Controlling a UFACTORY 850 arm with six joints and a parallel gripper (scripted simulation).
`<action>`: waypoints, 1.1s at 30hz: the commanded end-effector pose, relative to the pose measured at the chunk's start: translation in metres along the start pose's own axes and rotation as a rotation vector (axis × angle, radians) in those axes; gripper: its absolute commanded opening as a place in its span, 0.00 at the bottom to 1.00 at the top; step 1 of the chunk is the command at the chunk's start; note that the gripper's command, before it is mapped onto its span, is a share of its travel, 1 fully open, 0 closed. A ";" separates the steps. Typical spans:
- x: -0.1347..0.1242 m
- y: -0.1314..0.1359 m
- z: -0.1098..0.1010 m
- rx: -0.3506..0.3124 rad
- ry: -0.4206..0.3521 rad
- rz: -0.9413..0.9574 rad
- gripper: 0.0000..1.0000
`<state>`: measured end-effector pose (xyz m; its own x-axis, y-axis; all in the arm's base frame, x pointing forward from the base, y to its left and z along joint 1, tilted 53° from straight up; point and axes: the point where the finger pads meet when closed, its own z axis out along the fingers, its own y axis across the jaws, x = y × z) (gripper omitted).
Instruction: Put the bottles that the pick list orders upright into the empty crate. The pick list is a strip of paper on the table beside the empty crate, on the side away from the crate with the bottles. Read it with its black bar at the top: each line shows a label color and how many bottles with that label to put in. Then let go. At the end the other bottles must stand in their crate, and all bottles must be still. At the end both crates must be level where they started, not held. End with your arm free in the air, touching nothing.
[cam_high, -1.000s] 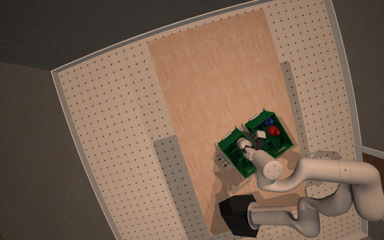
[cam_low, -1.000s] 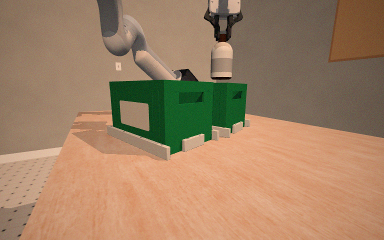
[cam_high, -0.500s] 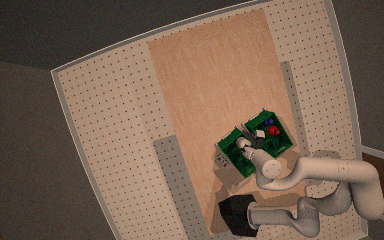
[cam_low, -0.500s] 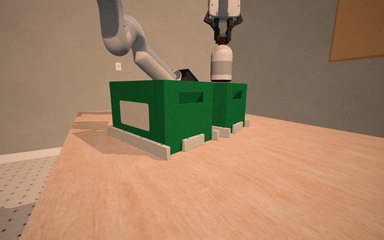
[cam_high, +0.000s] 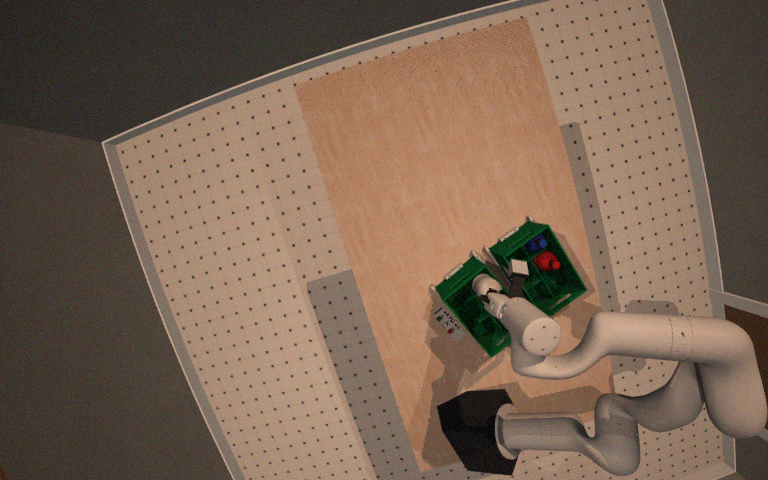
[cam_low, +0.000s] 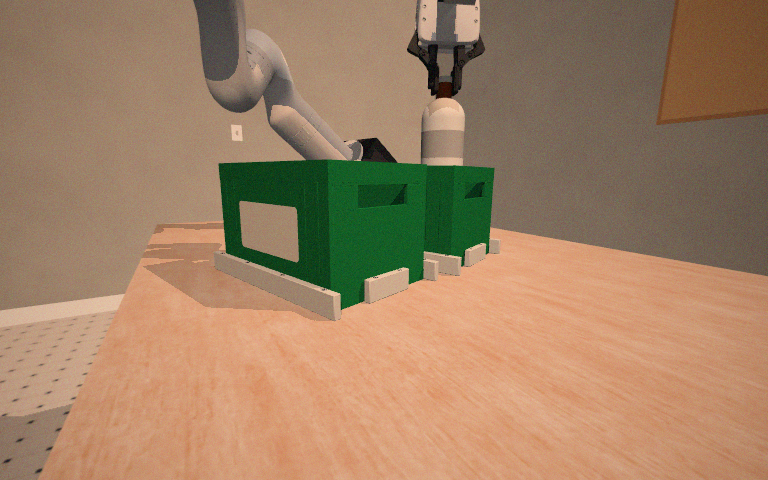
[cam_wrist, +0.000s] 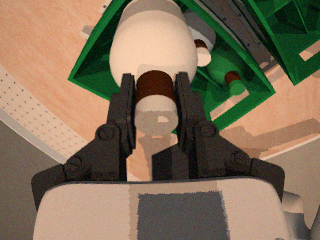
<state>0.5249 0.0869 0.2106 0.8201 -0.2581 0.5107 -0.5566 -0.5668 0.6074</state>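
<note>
Clamped with gripper (cam_high: 488, 294) (cam_low: 445, 87) (cam_wrist: 155, 89) on brown neck (cam_low: 444, 90) (cam_wrist: 155, 84) of white bottle (cam_high: 484, 283) (cam_low: 442, 121) (cam_wrist: 152, 45), gray band showing. Held upright directly below the jaws, over receiving crate (cam_high: 498, 348) (cam_low: 475, 220) (cam_wrist: 95, 82), with lower end hidden behind crate rim in exterior view. Beyond the jaws and to their right in wrist view, seen inside same crate: green bottle (cam_wrist: 222, 67) and gray-and-white bottle (cam_wrist: 201, 31). To the right of the jaws in top view, seen in neighboring crate (cam_high: 577, 291) (cam_low: 277, 181) (cam_wrist: 297, 70): red bottle (cam_high: 546, 260) and blue bottle (cam_high: 536, 243). Left of the jaws and lower in top view, noted on table beside receiving crate: pick list (cam_high: 447, 320), with green and red marks visible; figures too small to read reliably.

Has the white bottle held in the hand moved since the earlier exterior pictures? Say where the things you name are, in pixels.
Yes, downward: the white bottle (cam_high: 485, 284) (cam_low: 442, 127) (cam_wrist: 152, 47) had its base in view above the far green crate (cam_low: 474, 217); now the crate's rim hides that base.
</note>
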 end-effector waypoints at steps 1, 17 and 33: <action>0.000 0.000 0.003 0.001 0.001 0.001 0.00; 0.001 0.000 0.018 0.001 0.001 0.001 0.00; 0.001 0.000 0.032 0.001 0.001 0.001 0.00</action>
<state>0.5287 0.0642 0.1930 0.8201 -0.2581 0.5107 -0.5566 -0.5668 0.6074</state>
